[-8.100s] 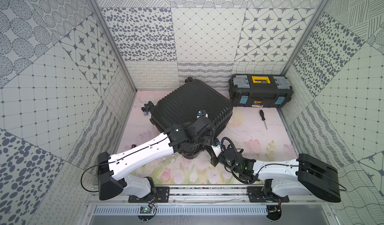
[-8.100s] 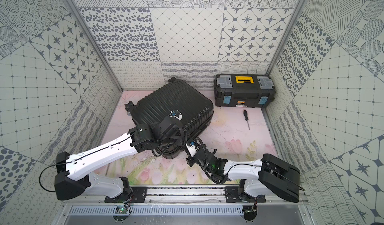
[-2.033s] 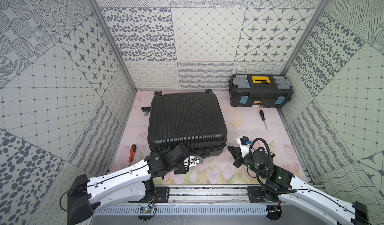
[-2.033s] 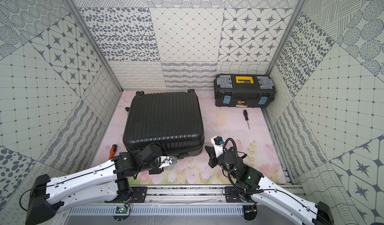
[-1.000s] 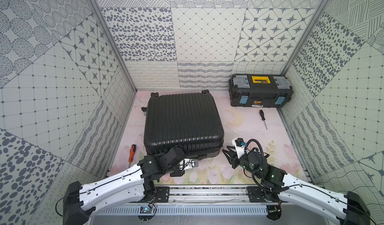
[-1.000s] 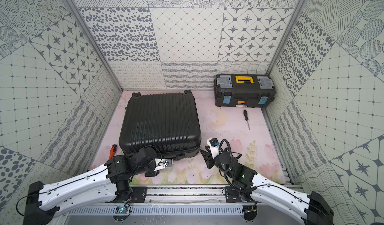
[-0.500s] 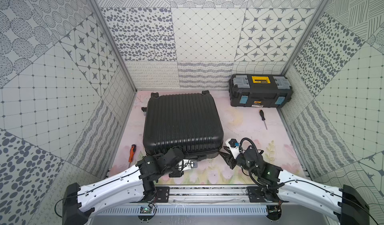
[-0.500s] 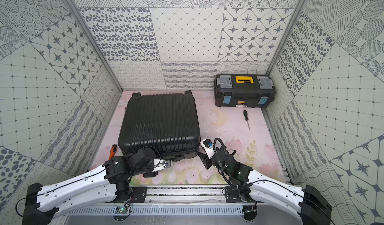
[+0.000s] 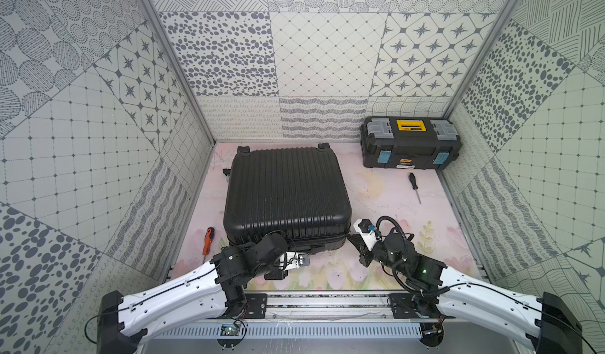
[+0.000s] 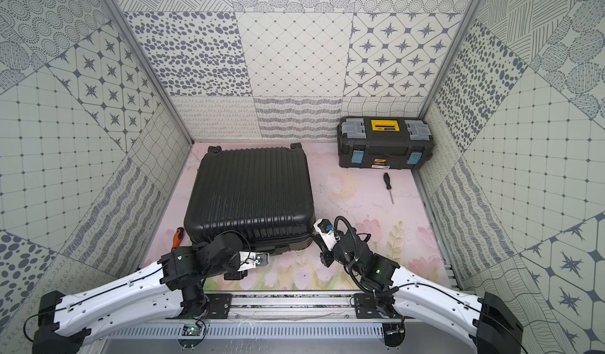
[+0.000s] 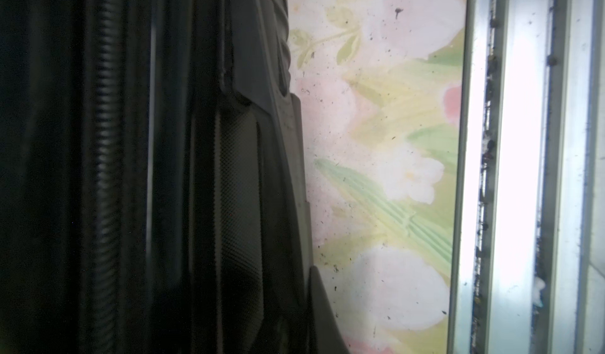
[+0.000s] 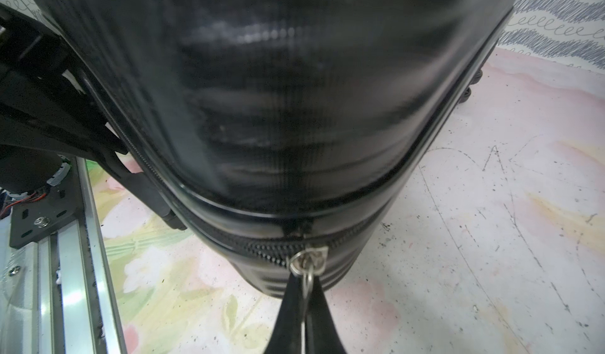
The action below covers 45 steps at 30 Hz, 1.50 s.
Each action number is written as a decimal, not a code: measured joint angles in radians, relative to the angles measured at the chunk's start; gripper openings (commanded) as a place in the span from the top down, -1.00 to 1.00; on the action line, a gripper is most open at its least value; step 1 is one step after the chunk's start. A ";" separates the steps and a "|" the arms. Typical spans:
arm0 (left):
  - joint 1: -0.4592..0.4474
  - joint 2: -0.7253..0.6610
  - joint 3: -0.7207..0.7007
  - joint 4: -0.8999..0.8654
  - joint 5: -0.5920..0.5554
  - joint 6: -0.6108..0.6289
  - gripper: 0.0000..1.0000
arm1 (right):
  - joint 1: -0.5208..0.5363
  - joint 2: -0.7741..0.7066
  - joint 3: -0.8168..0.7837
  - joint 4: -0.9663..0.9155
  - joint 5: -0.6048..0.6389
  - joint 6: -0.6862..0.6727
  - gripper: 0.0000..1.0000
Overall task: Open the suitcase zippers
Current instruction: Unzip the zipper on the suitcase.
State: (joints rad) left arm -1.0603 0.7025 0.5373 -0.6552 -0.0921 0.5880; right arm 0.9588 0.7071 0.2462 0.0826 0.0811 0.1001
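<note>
The black ribbed suitcase (image 9: 284, 195) (image 10: 252, 195) lies flat on the floral floor, wheels toward the back wall. Its zippers (image 12: 262, 247) run as a toothed black line round the seam. A silver pull (image 12: 309, 259) hangs at the near right corner. My right gripper (image 12: 305, 282) (image 9: 353, 237) is shut on that pull's ring. My left gripper (image 9: 276, 272) (image 10: 234, 275) sits low against the suitcase's near side, shut. One of its fingers (image 11: 322, 309) shows beside the dark shell, and whether it holds anything is hidden.
A black toolbox (image 9: 411, 147) with a yellow handle stands at the back right, with a black screwdriver (image 9: 414, 185) in front of it. An orange-handled screwdriver (image 9: 207, 239) lies left of the suitcase by the wall. The metal rail (image 9: 327, 303) borders the near edge.
My right gripper has moved slightly right to the suitcase's near right corner and closed on the zipper pull. The left arm has moved lower and the suitcase has turned from askew to square.
</note>
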 measured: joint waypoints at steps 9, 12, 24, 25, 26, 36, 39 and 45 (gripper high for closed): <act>0.000 -0.025 -0.001 0.014 0.027 0.037 1.00 | 0.004 -0.050 0.036 -0.125 0.066 0.078 1.00; 0.000 -0.033 -0.001 0.018 0.034 0.048 1.00 | -0.006 -0.061 0.045 -0.158 0.064 0.110 1.00; 0.000 -0.077 -0.014 0.041 0.063 0.097 1.00 | -0.224 -0.004 0.105 -0.207 -0.162 0.190 1.00; -0.001 -0.082 -0.017 0.042 0.067 0.104 1.00 | -0.237 0.010 0.111 -0.206 -0.179 0.192 1.00; -0.001 -0.088 -0.019 0.041 0.070 0.113 1.00 | -0.246 0.022 0.117 -0.206 -0.190 0.193 1.00; -0.014 -0.134 -0.023 0.014 0.111 0.186 1.00 | -0.378 0.210 0.166 -0.107 -0.317 0.192 1.00; -0.027 -0.137 -0.025 0.011 0.115 0.204 1.00 | -0.406 0.278 0.184 -0.063 -0.336 0.192 1.00; -0.077 -0.135 -0.026 0.006 0.114 0.218 1.00 | -0.467 0.453 0.240 0.049 -0.360 0.188 1.00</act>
State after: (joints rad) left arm -1.1374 0.5674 0.5114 -0.6487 0.0223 0.8062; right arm 0.4915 1.1603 0.4866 0.1318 -0.2787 0.2878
